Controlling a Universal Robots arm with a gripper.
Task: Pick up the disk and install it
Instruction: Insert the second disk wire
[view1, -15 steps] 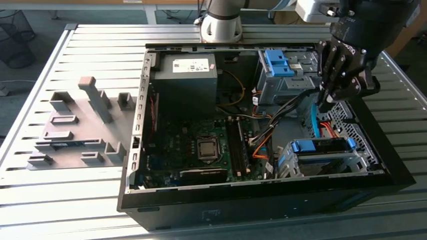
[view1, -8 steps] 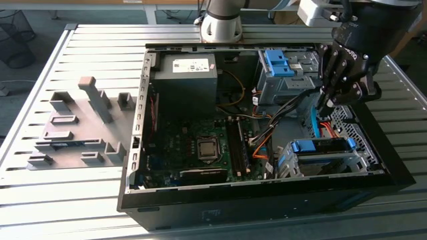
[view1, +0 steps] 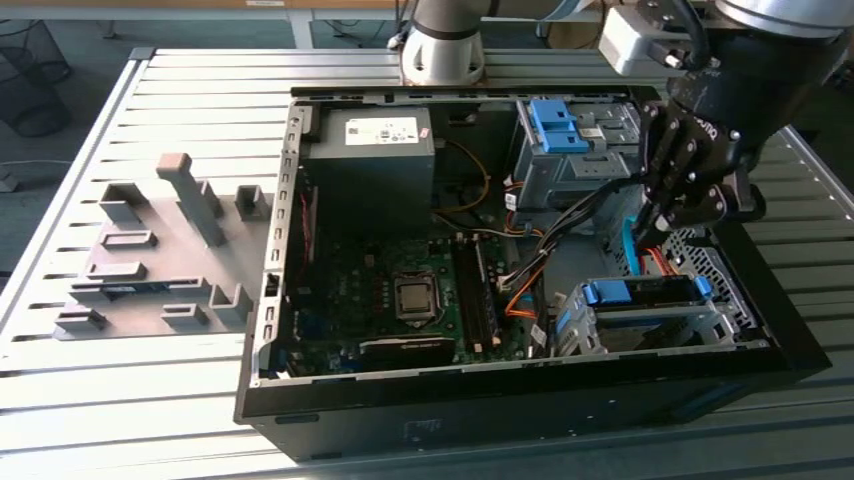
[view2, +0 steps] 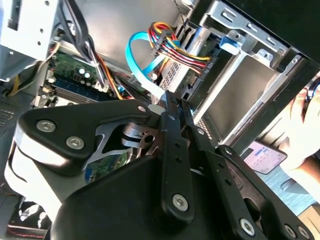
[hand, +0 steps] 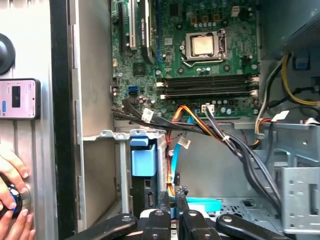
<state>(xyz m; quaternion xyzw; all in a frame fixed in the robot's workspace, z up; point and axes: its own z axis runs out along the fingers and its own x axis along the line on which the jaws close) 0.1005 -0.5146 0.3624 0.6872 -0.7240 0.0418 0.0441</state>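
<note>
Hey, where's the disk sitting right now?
The disk sits in the drive cage at the exterior view's right, just below the gripper.

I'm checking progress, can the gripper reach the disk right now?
Probably yes. The gripper hangs close above the disk, whose blue edge sits uncovered in its cage; cables run beside it, not across it.
</note>
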